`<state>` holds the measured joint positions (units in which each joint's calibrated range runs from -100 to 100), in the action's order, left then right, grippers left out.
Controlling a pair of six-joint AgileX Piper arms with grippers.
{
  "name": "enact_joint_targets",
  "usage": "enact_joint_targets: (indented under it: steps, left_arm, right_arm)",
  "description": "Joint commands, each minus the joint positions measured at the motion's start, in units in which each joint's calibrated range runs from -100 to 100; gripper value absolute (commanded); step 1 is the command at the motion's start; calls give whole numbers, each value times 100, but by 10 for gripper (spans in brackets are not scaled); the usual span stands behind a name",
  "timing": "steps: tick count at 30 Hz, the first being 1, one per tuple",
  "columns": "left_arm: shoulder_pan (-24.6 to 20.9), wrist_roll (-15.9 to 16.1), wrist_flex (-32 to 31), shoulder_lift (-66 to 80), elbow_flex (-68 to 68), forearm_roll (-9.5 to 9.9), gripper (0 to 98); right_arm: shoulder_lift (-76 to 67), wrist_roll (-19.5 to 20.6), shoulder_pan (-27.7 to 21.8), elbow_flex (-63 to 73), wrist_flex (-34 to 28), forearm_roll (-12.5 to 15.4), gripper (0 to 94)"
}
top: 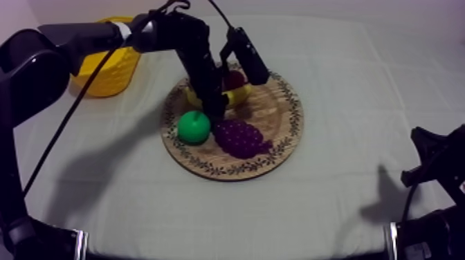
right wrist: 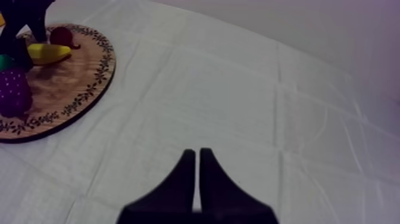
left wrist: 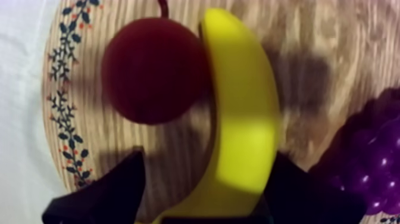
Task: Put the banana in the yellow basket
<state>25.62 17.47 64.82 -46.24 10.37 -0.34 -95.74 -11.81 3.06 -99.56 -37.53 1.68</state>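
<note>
The yellow banana (top: 237,95) lies on the round wooden board (top: 277,131), at its far side, beside the small red fruit (top: 234,78). My left gripper (top: 213,109) has come down from the upper left onto the banana. In the left wrist view the banana (left wrist: 244,119) runs between my black fingers (left wrist: 113,190). My left gripper (left wrist: 208,156) is open, with one finger against the banana and a strip of wood showing beside the other. The red fruit (left wrist: 152,68) touches the banana's inner curve. My right gripper (right wrist: 198,158) is shut, low over the cloth at the right.
A green apple (top: 194,126) and purple grapes (top: 240,137) sit on the board's near half, the grapes (left wrist: 369,161) close to my left gripper. The yellow basket (top: 107,66) stands at the back left. Bare cloth spreads right of the board.
</note>
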Motion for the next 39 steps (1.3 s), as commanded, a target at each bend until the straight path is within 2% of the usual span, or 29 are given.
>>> enact_joint_targets:
  steps: [1,11,39]
  left_arm:
    - [-6,2,-23,7,-7,-2,682]
    - [-5,-85,-97,18,-9,24,517]
    - [13,-304,-293,143,-177,139,345]
  right_arm:
    - [-1,1,1,0,-5,0,5]
    - [-1,1,1,0,-5,0,5]
    - [-1,3,8,0,-5,0,5]
